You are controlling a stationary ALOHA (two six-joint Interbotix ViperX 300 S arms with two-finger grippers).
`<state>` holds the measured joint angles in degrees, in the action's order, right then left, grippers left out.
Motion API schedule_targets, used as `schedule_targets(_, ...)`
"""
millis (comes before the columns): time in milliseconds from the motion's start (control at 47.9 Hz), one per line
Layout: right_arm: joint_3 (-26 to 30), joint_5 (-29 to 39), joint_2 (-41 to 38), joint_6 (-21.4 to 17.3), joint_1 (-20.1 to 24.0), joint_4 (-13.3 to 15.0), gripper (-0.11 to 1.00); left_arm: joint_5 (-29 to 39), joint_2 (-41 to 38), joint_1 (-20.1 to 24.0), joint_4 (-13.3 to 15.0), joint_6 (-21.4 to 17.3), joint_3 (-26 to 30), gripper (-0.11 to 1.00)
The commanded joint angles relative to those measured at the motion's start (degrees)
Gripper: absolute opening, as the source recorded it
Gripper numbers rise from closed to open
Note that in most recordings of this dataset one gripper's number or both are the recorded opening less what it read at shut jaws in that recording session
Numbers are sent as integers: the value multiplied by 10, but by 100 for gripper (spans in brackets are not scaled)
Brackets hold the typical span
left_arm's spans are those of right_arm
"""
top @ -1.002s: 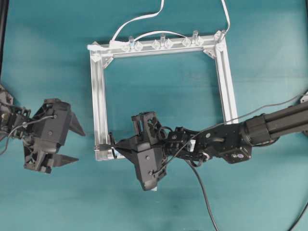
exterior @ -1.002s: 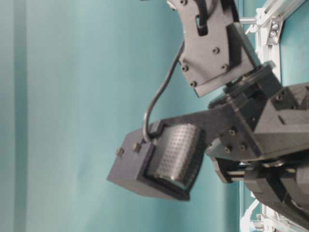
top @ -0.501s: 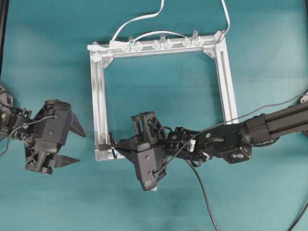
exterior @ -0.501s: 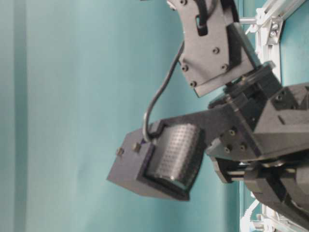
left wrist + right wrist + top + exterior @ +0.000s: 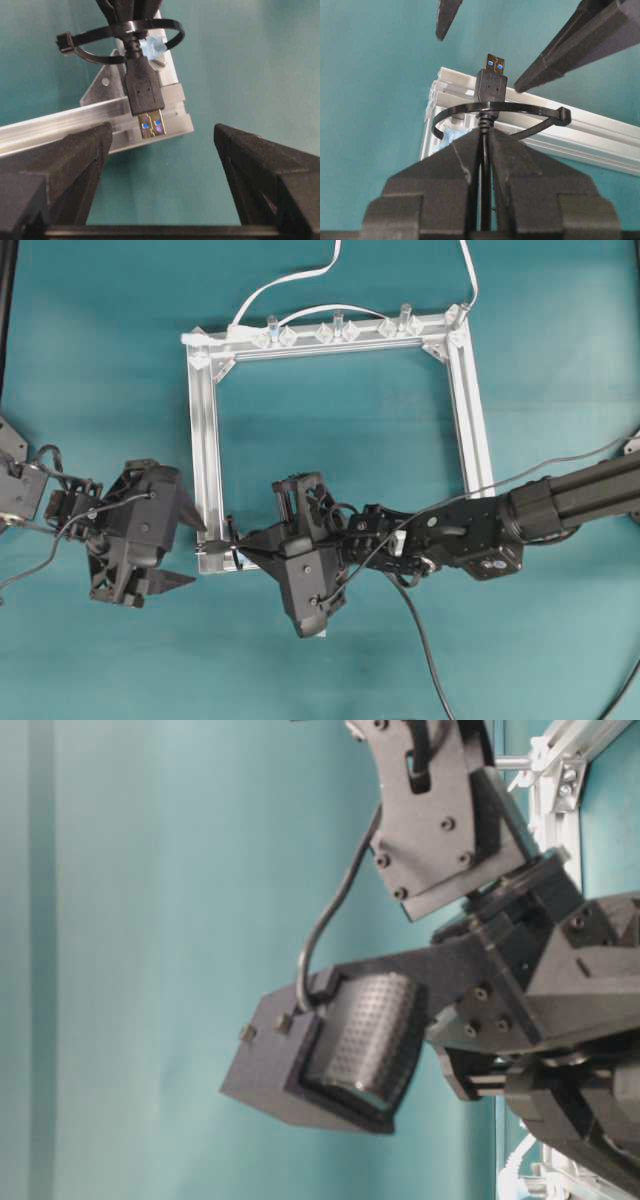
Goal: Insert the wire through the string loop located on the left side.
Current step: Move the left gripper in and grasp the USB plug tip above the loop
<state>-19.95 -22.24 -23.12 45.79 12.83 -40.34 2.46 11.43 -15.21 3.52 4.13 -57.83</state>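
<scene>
Poking through the string loop (image 5: 122, 37) already: plug of the wire (image 5: 145, 95), black body and gold tip clear on the far side, at the near left corner of the silver frame (image 5: 207, 440). Pinched just behind the loop by the right gripper (image 5: 484, 145), jaws shut tight on the thin cable, plug pointing straight out from the fingertips. Standing opposite, the left gripper (image 5: 165, 150), jaws spread as wide as they go and holding nothing, one finger either side of the plug with a gap on both sides.

Judging the handling: light, and soft along the cable, so likely to sag or whip if gripped far back; rigid only at the moulded plug. Best taken by the black plug body, across its flat faces, not by the metal tip, which looks smooth and probably slippery between hard pads. Worth squaring the fingers to those faces before closing. Also flimsy, the loop: a thin dark band anchored by a small pale blue tag (image 5: 451, 136), apt to bend or tip if the plug drags sideways, so a straight pull seems safest.

Hard to say from the table-level view, filled with arm hardware, whether the loop touches the cable.
</scene>
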Motion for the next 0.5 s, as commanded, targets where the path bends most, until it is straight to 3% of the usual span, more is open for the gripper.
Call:
schedule_targets(0, 14, -5, 11, 1, -1, 3, 9, -6, 2, 10, -1, 4, 7, 84)
schedule_targets(355, 14, -5, 11, 1, -1, 3, 9, -6, 2, 31, -1, 4, 14, 83)
schedule_targets(480, 14, -6, 11, 1, -1, 2, 9, -6, 2, 31, 0, 9, 16, 77)
